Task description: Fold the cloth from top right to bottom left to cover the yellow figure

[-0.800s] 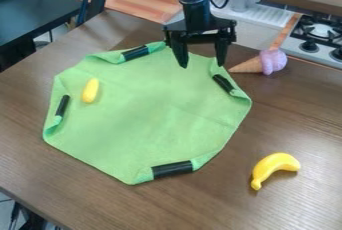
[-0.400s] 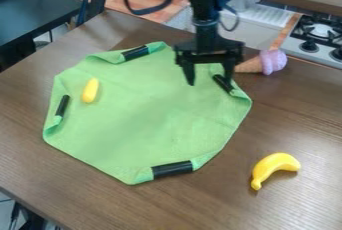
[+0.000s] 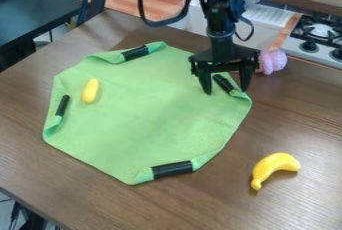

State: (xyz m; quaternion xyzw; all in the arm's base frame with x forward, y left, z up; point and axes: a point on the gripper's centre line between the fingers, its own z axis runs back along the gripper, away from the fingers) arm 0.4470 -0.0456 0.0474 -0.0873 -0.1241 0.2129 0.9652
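My gripper (image 3: 226,92) hangs open at the right upper edge of the cloth, one finger on each side of the black-taped fold there. Whether the fingertips touch the cloth I cannot tell. The green cloth (image 3: 140,119) lies spread on the table, its corners rolled in and bound with black tape. On its left upper part rests a small yellow figure (image 3: 90,90), uncovered.
A yellow banana (image 3: 274,168) lies on the brown table (image 3: 294,124) at the right front. A purple ice cream cone (image 3: 272,61) is just behind the gripper, partly hidden. A stove (image 3: 320,31) stands beyond the table's back edge.
My gripper has moved right and down in the view, from the cloth's upper edge to the right-hand taped fold. The cloth, yellow figure and banana have not moved.
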